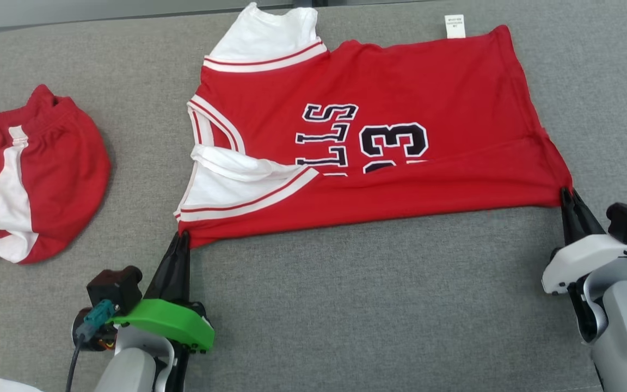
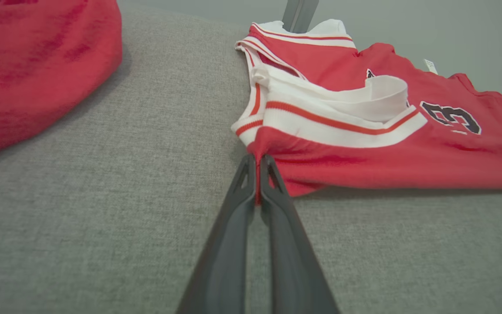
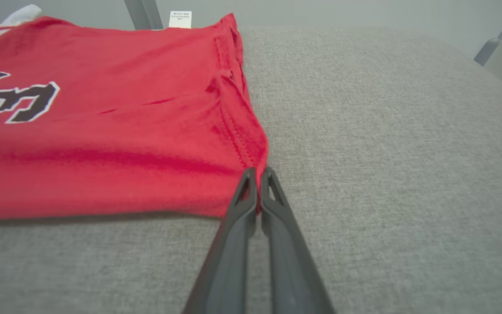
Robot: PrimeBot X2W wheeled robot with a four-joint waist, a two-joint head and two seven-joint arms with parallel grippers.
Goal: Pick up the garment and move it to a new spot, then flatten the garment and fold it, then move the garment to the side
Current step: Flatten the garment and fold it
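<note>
the red jersey (image 1: 444,98) lies near the middle of the grey cloth surface (image 1: 373,305) in the head view. its long axis runs from 9 o'clock to 3 o'clock, with the white-trimmed neck and armholes toward 9 and the hem toward 3. black, white-edged print (image 1: 395,139) sits sideways on the chest, letter tops toward 9 o'clock and reading from 6 up to 12. "lls" and one whole "3" can be made out; the rest is covered by the 6 o'clock long edge, which is folded up over it. a small white care label (image 1: 454,26) sticks out past the 12 o'clock edge near the hem, its print too small to read. the left gripper (image 1: 184,238) is pinched tight on the jersey's corner at 7 o'clock, just below the armhole trim; the left wrist view shows red cloth between its closed fingers. the right gripper (image 1: 567,194) is clamped the same way on the hem corner at 4 o'clock. well apart at 9 o'clock lies a bunched pair of red and white shorts (image 1: 36,174).
</note>
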